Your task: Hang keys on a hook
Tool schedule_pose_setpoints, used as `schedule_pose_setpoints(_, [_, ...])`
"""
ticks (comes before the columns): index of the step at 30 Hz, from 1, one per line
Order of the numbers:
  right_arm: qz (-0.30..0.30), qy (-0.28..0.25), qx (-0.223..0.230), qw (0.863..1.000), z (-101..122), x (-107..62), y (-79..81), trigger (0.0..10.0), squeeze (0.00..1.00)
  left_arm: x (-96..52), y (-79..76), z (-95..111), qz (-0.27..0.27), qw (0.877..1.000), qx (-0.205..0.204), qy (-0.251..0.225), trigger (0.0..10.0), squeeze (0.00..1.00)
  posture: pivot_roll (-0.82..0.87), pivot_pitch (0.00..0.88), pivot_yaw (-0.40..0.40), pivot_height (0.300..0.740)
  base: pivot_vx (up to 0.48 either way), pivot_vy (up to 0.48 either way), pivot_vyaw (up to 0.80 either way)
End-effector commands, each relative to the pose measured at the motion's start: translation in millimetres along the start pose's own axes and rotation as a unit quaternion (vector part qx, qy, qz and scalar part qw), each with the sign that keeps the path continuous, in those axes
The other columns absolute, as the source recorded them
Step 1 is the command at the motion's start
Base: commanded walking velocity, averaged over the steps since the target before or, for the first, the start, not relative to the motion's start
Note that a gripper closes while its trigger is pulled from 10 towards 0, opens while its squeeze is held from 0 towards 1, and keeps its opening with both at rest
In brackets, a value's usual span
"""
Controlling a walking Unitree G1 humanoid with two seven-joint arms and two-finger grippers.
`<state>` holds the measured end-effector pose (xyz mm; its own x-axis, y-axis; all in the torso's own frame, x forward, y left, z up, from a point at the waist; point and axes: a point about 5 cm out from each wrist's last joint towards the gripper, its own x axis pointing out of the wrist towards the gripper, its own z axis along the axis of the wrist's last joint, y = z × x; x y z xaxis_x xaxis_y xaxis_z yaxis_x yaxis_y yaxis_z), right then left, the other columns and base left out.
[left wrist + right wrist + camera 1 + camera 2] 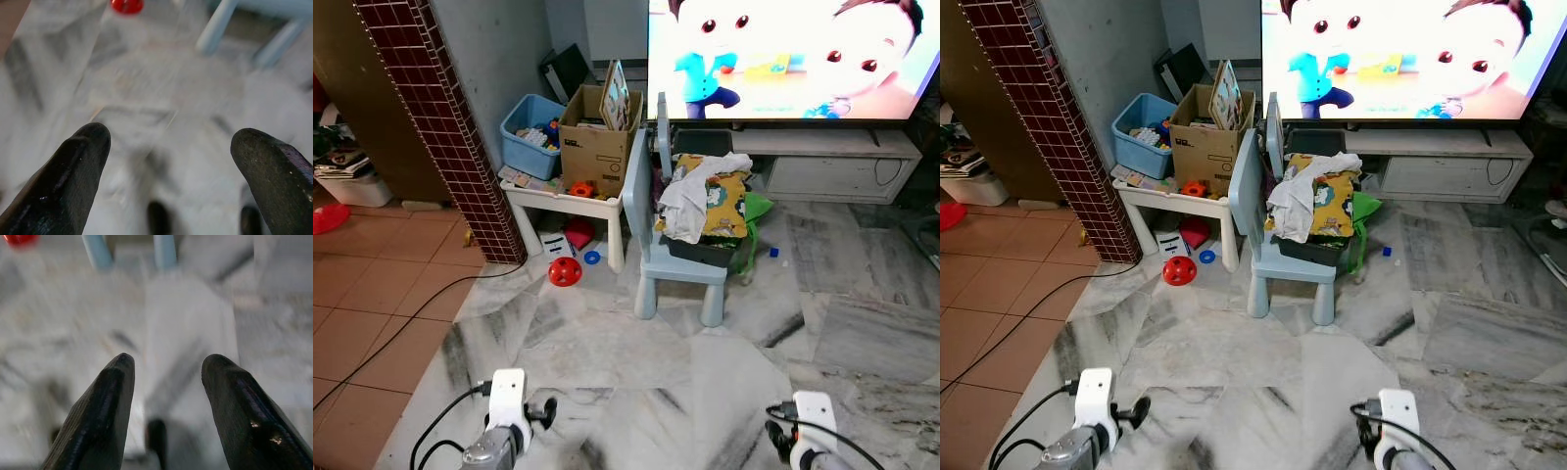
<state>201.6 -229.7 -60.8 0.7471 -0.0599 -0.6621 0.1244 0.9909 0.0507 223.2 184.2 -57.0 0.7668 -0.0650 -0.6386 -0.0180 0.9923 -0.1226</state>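
Honestly, I can't find any keys or a hook from where I'm parked, so the task's thing isn't located yet. I'm looking down at a marble floor (636,352) with a pale blue kids' chair (680,250) piled with clothes, and beside it a small white table (558,201) carrying a cardboard box (599,132) and a blue bin (533,132) of toys. A red ball (563,271) sits on the floor by the table leg, and a TV (793,54) is playing cartoons behind all of it.

Both arms are low in front of me, on the move. The left gripper (171,166) has its jaws wide apart over bare floor, nothing between them. The right gripper (168,396) is apart too, a bit narrower, also empty.

My guess on handling once keys turn up: light, hard metal, floppy as a bunch, and they'll slide on smooth surfaces. I'd pinch the ring or one flat key blade rather than the whole clump, so the ring hangs free to drop over a hook. Thin stuff lying flat on a floor or table is going to be fiddly with these long fingers.
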Motion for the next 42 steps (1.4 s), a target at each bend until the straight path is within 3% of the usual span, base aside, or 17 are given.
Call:
schedule_pose_setpoints(1, [0.007, -0.046, 0.014, 0.999, 18.4, 4.2, 3.8, 10.0, 0.0, 3.2, -1.7, 15.7, -0.006, 0.999, -0.01, -0.038, 10.0, 0.0, -0.07, 0.0, 0.045, 0.74, 0.0, 0.0, 0.0])
schedule_pose_setpoints(4, [0.024, -0.118, 0.029, 0.992, 45.5, 7.7, 10.9, 10.0, 0.0, 6.5, -9.9, 37.9, -0.023, 0.995, -0.019, -0.098, 10.0, 0.0, -0.06, 0.0, 0.041, 0.74, 0.0, 0.0, 0.0])
schedule_pose_setpoints(8, [0.05, -0.229, 0.045, 0.971, 95.5, 8.4, 21.5, 10.0, 0.0, 7.4, -17.7, 80.4, -0.04, 0.979, -0.031, -0.2, 10.0, 0.0, -0.06, 0.0, 0.04, 0.74, 0.0, 0.0, 0.0])
schedule_pose_setpoints(9, [0.05, -0.229, 0.045, 0.971, 95.5, 8.4, 21.5, 10.0, 0.0, 7.4, -17.7, 80.4, -0.04, 0.979, -0.031, -0.2, 10.0, 0.0, -0.06, 0.0, 0.04, 0.74, 0.0, 0.0, 0.0])
schedule_pose_setpoints(10, [0.058, -0.267, 0.033, 0.961, 114.5, 6.8, 25.8, 10.0, 0.0, 7.0, -20.6, 98.3, -0.047, 0.971, -0.026, -0.233, 10.0, 0.0, -0.06, 0.0, 0.04, 0.74, 0.0, 0.0, 0.0])
schedule_pose_setpoints(11, [0.058, -0.267, 0.033, 0.961, 114.5, 6.8, 25.8, 10.0, 0.0, 7.0, -20.6, 98.3, -0.047, 0.971, -0.026, -0.233, 10.0, 0.0, -0.06, 0.0, 0.04, 0.74, 0.0, 0.0, 0.0])
schedule_pose_setpoints(12, [0.058, -0.302, 0.02, 0.951, 133.6, 4.4, 29.5, 10.0, 0.0, 6.2, -24.6, 117.9, -0.056, 0.963, -0.018, -0.264, 10.0, 0.0, -0.06, 0.0, 0.039, 0.74, 0.0, 0.0, 0.0])
schedule_pose_setpoints(13, [0.058, -0.302, 0.02, 0.951, 133.6, 4.4, 29.5, 10.0, 0.0, 6.2, -24.6, 117.9, -0.056, 0.963, -0.018, -0.264, 10.0, 0.0, -0.06, 0.0, 0.039, 0.74, 0.0, 0.0, 0.0])
schedule_pose_setpoints(15, [0.054, -0.342, 0.007, 0.938, 150.9, -1.1, 34.5, 10.0, 0.0, 1.9, -28.8, 136.5, -0.062, 0.951, 0.004, -0.303, 10.0, 0.0, -0.06, 0.0, 0.04, 0.74, 0.0, 0.0, 0.0])
schedule_pose_setpoints(16, [0.054, -0.342, 0.007, 0.938, 150.9, -1.1, 34.5, 10.0, 0.0, 1.9, -28.8, 136.5, -0.062, 0.951, 0.004, -0.303, 10.0, 0.0, -0.06, 0.0, 0.04, 0.74, 0.0, 0.0, 0.0])
schedule_pose_setpoints(20, [0.08, -0.401, 0.013, 0.912, 158.6, -24.6, 48.7, 10.0, 0.0, -19.0, -35.0, 147.5, -0.08, 0.928, 0.002, -0.363, 10.0, 0.0, -0.06, 0.0, 0.04, 0.74, 0.0, 0.0, 0.0])
schedule_pose_setpoints(26, [0.092, -0.42, 0.012, 0.903, 153.9, -45.5, 52.9, 10.0, 0.0, -39.4, -41.5, 148.8, -0.09, 0.918, -0.008, -0.387, 10.0, 0.0, -0.06, 0.0, 0.039, 0.74, 0.0, 0.0, 0.0])
schedule_pose_setpoints(31, [0.066, -0.44, -0.002, 0.896, 163.9, -59.0, 49.2, 10.0, 0.0, -56.5, -44.8, 162.0, -0.091, 0.904, -0.037, -0.417, 10.0, 0.0, -0.06, 0.0, 0.033, 0.74, 0.0, 0.0, 0.0])
schedule_pose_setpoints(35, [0.054, -0.424, -0.021, 0.904, 162.9, -56.0, 48.7, 10.0, 0.0, -53.8, -42.7, 159.4, -0.093, 0.912, -0.032, -0.399, 10.0, 0.0, -0.05, 0.0, 0.034, 0.74, 0.0, 0.0, 0.0])
schedule_pose_setpoints(42, [0.051, -0.423, -0.04, 0.904, 172.5, -57.3, 49.8, 10.0, 0.0, -51.0, -39.5, 167.9, -0.09, 0.917, -0.037, -0.386, 10.0, 0.0, -0.06, 0.0, 0.03, 0.74, 0.0, 0.0, 0.56])
